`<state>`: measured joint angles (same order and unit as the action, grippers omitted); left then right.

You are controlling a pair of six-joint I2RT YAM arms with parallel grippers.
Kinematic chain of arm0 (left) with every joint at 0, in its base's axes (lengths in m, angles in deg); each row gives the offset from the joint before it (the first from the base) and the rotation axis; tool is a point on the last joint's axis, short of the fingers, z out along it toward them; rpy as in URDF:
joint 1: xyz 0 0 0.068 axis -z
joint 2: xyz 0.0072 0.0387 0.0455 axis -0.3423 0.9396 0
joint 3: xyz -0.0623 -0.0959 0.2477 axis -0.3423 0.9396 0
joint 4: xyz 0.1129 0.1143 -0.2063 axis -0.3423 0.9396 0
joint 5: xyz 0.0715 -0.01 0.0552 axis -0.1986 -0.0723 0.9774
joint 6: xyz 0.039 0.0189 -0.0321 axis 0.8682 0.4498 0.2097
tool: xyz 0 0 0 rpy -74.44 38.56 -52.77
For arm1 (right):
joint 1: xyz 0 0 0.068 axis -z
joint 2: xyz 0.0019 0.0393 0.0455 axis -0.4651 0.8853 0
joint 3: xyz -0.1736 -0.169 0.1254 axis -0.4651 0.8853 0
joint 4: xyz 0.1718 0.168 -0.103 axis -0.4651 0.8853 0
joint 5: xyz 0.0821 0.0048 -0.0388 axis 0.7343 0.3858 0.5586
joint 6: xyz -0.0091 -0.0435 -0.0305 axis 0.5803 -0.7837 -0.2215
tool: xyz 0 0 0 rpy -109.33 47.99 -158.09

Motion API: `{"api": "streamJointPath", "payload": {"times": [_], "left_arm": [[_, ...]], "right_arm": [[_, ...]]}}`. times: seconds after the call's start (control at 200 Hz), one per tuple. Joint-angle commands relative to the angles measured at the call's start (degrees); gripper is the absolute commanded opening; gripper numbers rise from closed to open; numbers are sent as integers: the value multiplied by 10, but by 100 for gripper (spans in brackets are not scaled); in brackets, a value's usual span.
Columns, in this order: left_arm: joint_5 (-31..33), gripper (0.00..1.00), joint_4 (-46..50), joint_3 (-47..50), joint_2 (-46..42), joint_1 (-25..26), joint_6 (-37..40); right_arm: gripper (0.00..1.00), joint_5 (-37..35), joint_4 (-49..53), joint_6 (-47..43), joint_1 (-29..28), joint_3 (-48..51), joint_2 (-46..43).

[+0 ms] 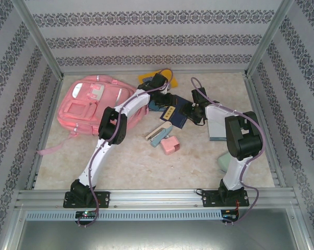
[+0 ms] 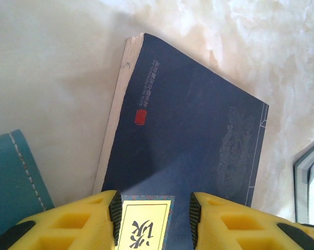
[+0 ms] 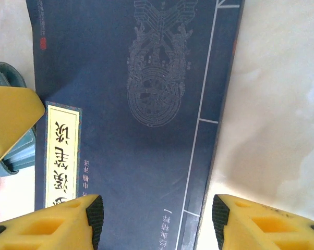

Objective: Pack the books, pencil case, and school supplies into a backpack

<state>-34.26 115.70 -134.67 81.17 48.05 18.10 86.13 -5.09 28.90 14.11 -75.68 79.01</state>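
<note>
Nearest you, well behind your right hand point(image 3: 157, 213), one mint pencil case point(image 1: 223, 162) lies on the counter point(image 1: 136, 166). Closer to the hands are one pink block point(image 1: 170, 145) and one stapler point(image 1: 158, 134). Both your right and your left hand point(image 2: 155, 211) hover released, fingers spread, over one navy book point(image 1: 173, 115). One teal pouch point(image 2: 11, 182) sits just beside your left hand. Beyond it lies one yellow book point(image 1: 145, 78). Off to its left is one backpack point(image 1: 89, 104), its contents hidden.

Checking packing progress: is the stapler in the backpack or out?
Out: the stapler lies beside the pink block, apart from the backpack.
</note>
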Motion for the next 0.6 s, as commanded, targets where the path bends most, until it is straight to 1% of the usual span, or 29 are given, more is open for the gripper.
{"api": "streamJointPath", "payload": {"times": [0.0, 0.1, 0.265, 0.435, 0.595], "left_arm": [[55, 42, 55, 0, -10, -6, -5], [70, 42, 29, 36, -39, -8, -1], [45, 42, 8, 46, -55, -16, -18], [51, 42, 19, 46, -51, -17, -10], [30, 41, 36, 53, -33, -12, -10]], "right_arm": [[58, 19, 12, 5, 5, -21, 25], [57, 21, 7, 5, 6, -24, 34], [55, 28, 11, -3, 5, -35, 47], [54, 32, 1, -7, 5, -37, 51], [53, 50, 5, -13, 6, -53, 73]]}}
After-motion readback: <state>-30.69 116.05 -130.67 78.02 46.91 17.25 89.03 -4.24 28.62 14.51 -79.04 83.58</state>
